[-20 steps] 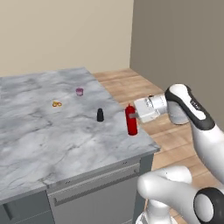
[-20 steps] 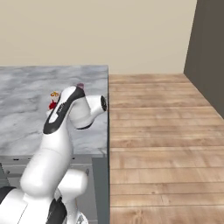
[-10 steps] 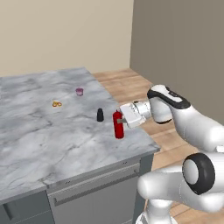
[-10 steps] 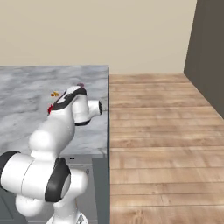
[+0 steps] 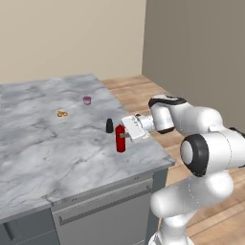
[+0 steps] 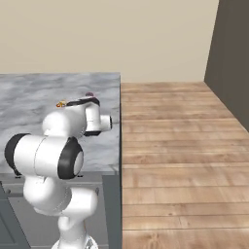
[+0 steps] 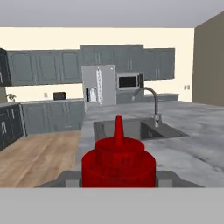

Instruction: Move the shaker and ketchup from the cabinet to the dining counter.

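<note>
Left base view: gripper (image 5: pixel 123 136) reaches in from the right, level with the counter, jaws closed on the ketchup (image 5: pixel 120 139) at about mid-body. Bottle is upright, its base on or just above the dining counter (image 5: pixel 43 153), can't tell which. It's near the counter's right edge, toward the near right corner. Shaker (image 5: pixel 109 125) stands upright on the marble just beyond and slightly left of the ketchup, close but apart, free of the gripper. Farther left and back on the top: a small pink cup (image 5: pixel 86 100) and a small orange-yellow item (image 5: pixel 61 114), both well apart from the bottle. Dark grey panelled front below the marble edge.

Right base view: white arm blocks most of the counter; dining counter (image 6: pixel 29 95) top runs left, wood floor (image 6: pixel 180 146) to the right. Orange-yellow item (image 6: pixel 61 103) peeks out just past the arm's upper link.

Hand view: ketchup (image 7: pixel 118 159) fills the lower centre, pointed nozzle straight up. Beyond it the inset sink (image 7: pixel 140 129) with curved faucet (image 7: pixel 151 103). Far wall has grey cabinets, a fridge (image 7: pixel 99 85) and a microwave (image 7: pixel 129 81).
</note>
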{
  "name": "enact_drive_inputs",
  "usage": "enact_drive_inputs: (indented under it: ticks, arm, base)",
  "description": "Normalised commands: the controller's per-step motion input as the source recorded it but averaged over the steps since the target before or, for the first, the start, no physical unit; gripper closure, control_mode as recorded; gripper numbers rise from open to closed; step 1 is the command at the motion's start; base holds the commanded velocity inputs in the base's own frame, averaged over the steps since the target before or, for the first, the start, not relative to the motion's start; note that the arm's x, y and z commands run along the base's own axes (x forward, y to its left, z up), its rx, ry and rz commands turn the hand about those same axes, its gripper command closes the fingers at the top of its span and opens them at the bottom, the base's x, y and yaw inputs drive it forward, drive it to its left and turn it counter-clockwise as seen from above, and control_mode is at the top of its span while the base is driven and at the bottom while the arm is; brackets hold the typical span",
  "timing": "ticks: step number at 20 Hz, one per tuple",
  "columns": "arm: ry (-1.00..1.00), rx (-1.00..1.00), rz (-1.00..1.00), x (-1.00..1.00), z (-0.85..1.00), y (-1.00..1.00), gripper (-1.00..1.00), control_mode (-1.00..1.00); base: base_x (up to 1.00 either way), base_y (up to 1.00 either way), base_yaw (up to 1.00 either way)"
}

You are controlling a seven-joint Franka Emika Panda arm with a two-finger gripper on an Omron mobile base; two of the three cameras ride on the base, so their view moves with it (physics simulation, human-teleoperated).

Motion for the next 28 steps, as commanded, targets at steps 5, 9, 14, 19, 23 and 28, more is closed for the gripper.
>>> enact_drive_inputs:
  ticks: [5, 9, 14, 19, 23, 28]
  arm:
    - [-0.04, 0.03, 0.09, 0.30, -0.33, 0.04, 1.00, -1.00]
    - [0.00, 0.00, 0.07, 0.26, -0.38, 0.06, 1.00, -1.00]
    - [0.00, 0.00, 0.06, 0.25, -0.32, 0.15, 1.00, -1.00]
    - [0.00, 0.00, 0.05, 0.29, -0.37, 0.20, 1.00, -1.00]
    - [-0.02, 0.00, 0.05, 0.26, -0.38, 0.19, 1.00, -1.00]
    - [-0.03, 0.00, 0.04, 0.32, -0.35, 0.21, 1.00, -1.00]
  base:
    - [0.00, 0.00, 0.00]
    - [0.00, 0.00, 0.00]
    - [0.00, 0.00, 0.00]
    - [0.00, 0.00, 0.00]
    - [0.00, 0.00, 0.00]
    - [0.00, 0.00, 0.00]
